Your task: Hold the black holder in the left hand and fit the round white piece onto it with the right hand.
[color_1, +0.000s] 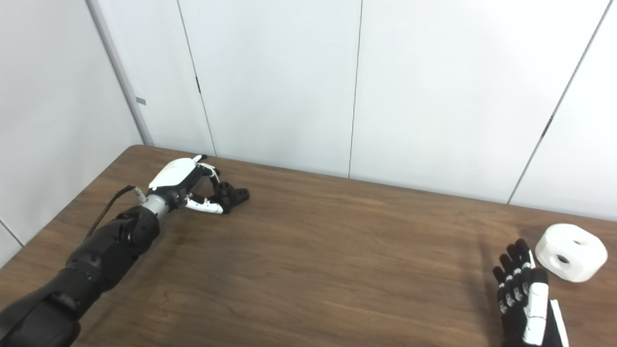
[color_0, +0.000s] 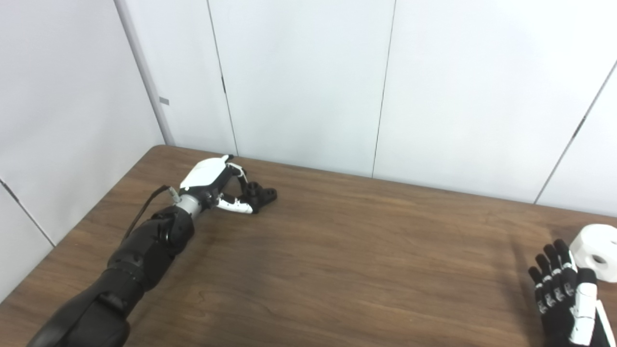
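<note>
White wall panels point(color_0: 299, 82) stand behind a dark wood-grain tabletop point(color_0: 337, 270) that fills the lower half of both views. At the far left of the tabletop, the left hand point(color_0: 212, 185), white-backed on a black arm that enters from the bottom left corner, reaches to a small black holder point(color_0: 260, 194). Its fingers point(color_0: 236, 205) curl around the near end of the holder, one above it and one below, touching it; the holder appears to rest on the wood, and it cannot be told whether the grip is firm. The far end of the holder sticks out to the right, past the fingers.

At the near right edge, the right hand point(color_1: 523, 291) rises from the bottom of the picture with its black fingers point(color_1: 511, 270) straight, side by side and pointing away, holding nothing. Just beside it, to the right and a little farther away, the round white piece point(color_1: 571, 251) lies on the tabletop, a dark hole in the side facing the camera. Hand and piece are near but not touching.
</note>
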